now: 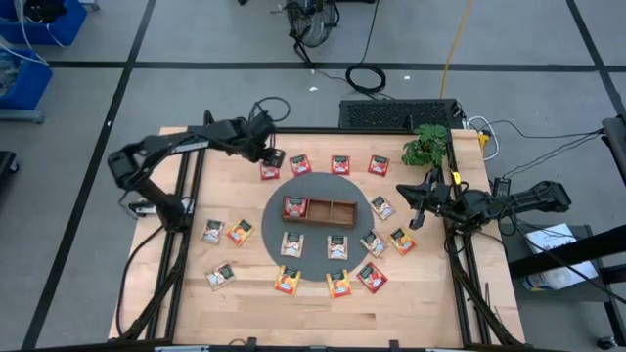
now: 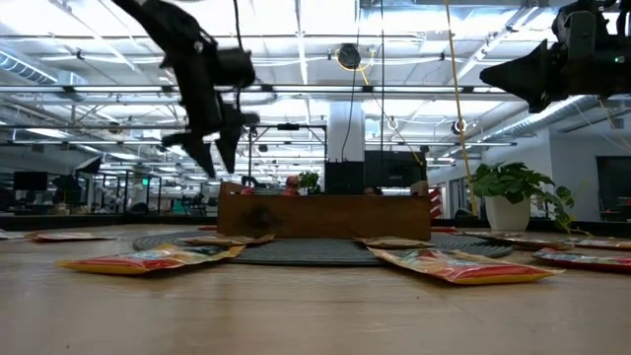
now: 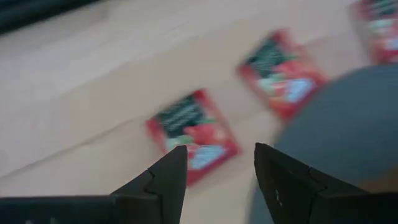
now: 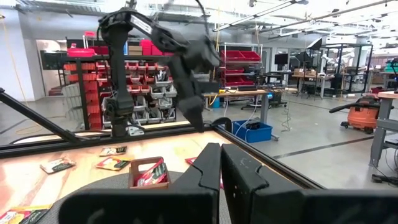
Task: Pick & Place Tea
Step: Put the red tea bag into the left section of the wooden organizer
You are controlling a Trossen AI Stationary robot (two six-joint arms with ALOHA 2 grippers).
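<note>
**Left arm lines up on a red packet**

The left gripper hangs open and empty above a red tea packet at the table's far left; I'd centre before descending. The right gripper, closed and empty, waits right. Tray contents are partly hidden.

1. I see grey floor crossed by dark lines.
2. Red bin shelving lines the far side.
3. Ceiling strip lights glow overhead.
4. An orange shop vacuum stands apart.
</note>
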